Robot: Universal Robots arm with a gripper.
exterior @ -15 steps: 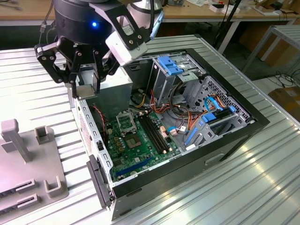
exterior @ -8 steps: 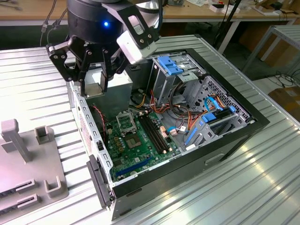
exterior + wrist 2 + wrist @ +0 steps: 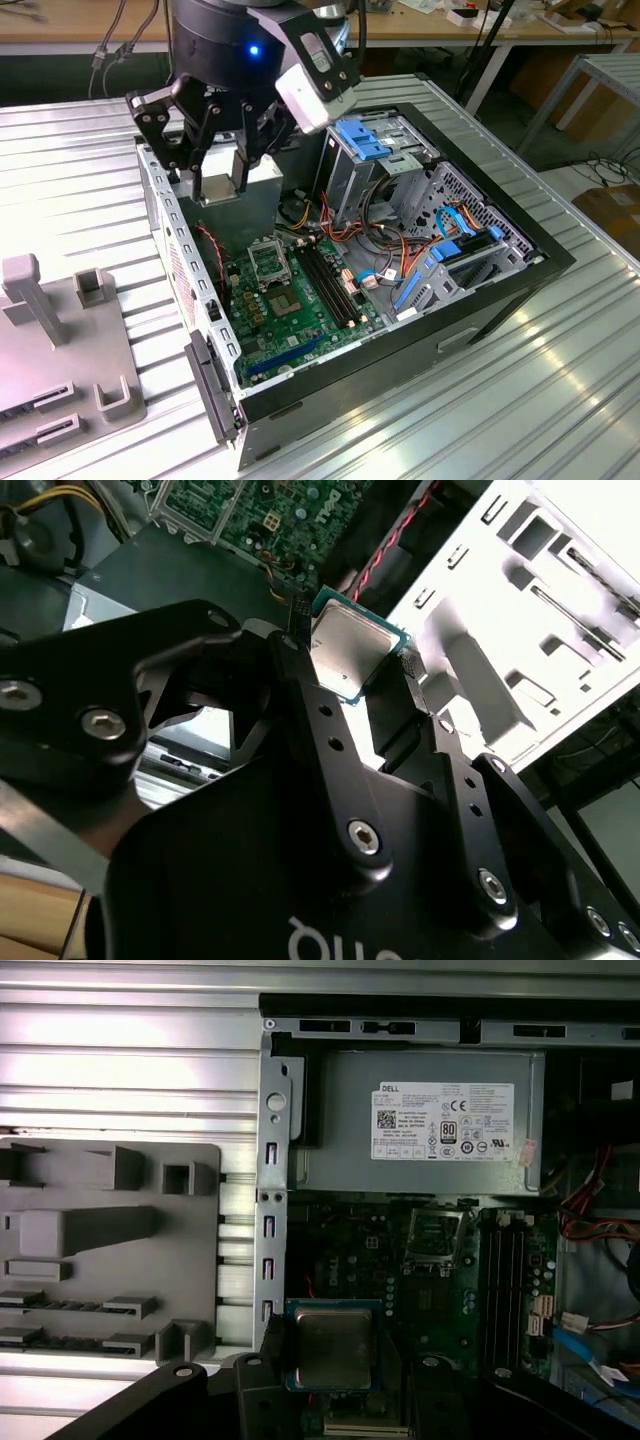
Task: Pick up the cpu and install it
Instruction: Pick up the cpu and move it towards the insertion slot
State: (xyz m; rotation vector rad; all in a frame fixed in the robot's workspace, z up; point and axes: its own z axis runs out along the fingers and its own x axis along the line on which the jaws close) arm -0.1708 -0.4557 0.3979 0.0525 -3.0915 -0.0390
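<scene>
My gripper (image 3: 221,186) hangs over the open computer case, above its wall on the exterior view's left, and is shut on the cpu (image 3: 222,182). In both wrist views the cpu (image 3: 351,648) (image 3: 331,1346) is a small square chip with a dull grey metal top and a green rim, pinched at two opposite edges between the black fingers (image 3: 292,665). Beneath it lies the green motherboard (image 3: 292,312). Its silver socket frame (image 3: 268,262) (image 3: 435,1236) sits lower in the case, off to one side of the chip.
The grey power supply (image 3: 420,1125) fills the far end of the case. Black memory slots (image 3: 330,280), drive cages with blue latches (image 3: 365,140) and loose cables (image 3: 385,240) crowd the exterior view's right. A grey fixture tray (image 3: 60,350) lies on the ribbed table outside the case.
</scene>
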